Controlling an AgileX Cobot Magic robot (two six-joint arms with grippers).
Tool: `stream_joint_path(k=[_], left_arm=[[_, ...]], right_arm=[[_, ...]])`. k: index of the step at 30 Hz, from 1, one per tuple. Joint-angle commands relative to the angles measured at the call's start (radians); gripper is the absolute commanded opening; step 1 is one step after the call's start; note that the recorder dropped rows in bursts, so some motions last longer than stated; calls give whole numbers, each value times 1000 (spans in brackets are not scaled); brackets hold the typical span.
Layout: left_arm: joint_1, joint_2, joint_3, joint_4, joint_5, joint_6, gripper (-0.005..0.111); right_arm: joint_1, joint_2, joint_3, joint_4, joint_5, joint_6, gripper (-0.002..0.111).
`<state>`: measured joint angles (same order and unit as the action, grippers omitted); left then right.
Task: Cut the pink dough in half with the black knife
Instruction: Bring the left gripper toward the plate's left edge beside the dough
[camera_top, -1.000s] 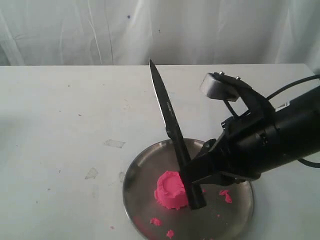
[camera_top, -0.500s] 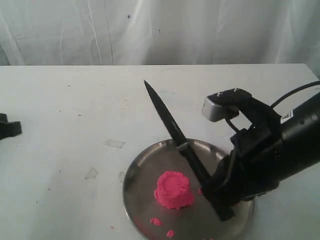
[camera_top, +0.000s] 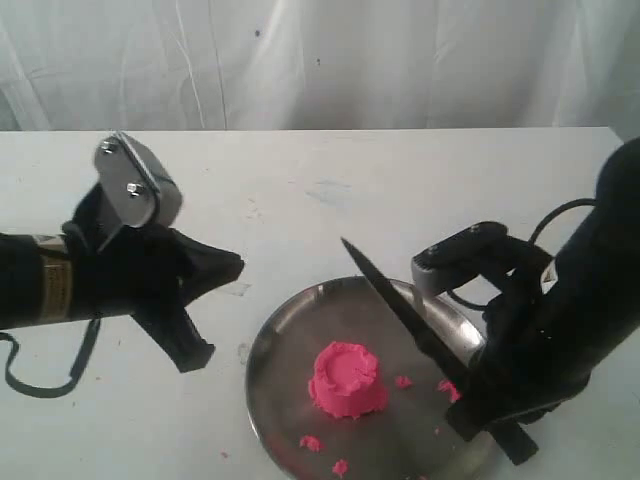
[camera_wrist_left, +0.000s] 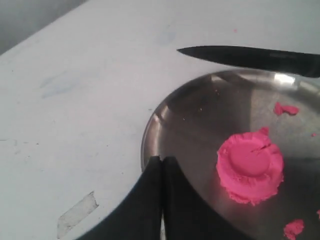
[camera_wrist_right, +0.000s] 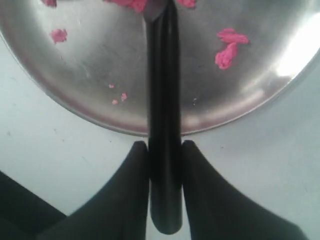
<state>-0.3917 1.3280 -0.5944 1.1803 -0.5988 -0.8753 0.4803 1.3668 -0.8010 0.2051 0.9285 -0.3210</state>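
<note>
The pink dough (camera_top: 347, 378) (camera_wrist_left: 250, 165) is one whole lump with a round flat top, standing on the round steel plate (camera_top: 262, 345) (camera_wrist_left: 150, 135). My right gripper (camera_top: 472, 402) (camera_wrist_right: 164, 145) is shut on the handle of the black knife (camera_top: 385, 295) (camera_wrist_right: 164, 100). The blade slants up and to the left above the plate, to the right of the dough and clear of it. The blade also crosses the left wrist view as the black knife (camera_wrist_left: 245, 56). My left gripper (camera_top: 230, 267) (camera_wrist_left: 161, 160) is shut and empty, hovering by the plate's left rim.
Small pink crumbs (camera_top: 448, 390) (camera_wrist_right: 227, 50) lie scattered on the plate. Bits of clear tape (camera_top: 228, 287) (camera_wrist_left: 76, 214) are stuck to the white table left of the plate. A white curtain (camera_top: 320, 60) hangs behind the table.
My right gripper carried the knife right and down, off the dough, and the blade tipped lower. My left arm came in from the left toward the plate.
</note>
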Motion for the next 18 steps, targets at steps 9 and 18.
stream_joint_path(k=[9, 18], left_arm=[[-50, 121, -178, -29, -199, 117, 0], [-50, 228, -185, -73, -121, 60, 0]], right_arm=[[77, 276, -133, -45, -52, 37, 0], [100, 319, -202, -27, 103, 10, 0]])
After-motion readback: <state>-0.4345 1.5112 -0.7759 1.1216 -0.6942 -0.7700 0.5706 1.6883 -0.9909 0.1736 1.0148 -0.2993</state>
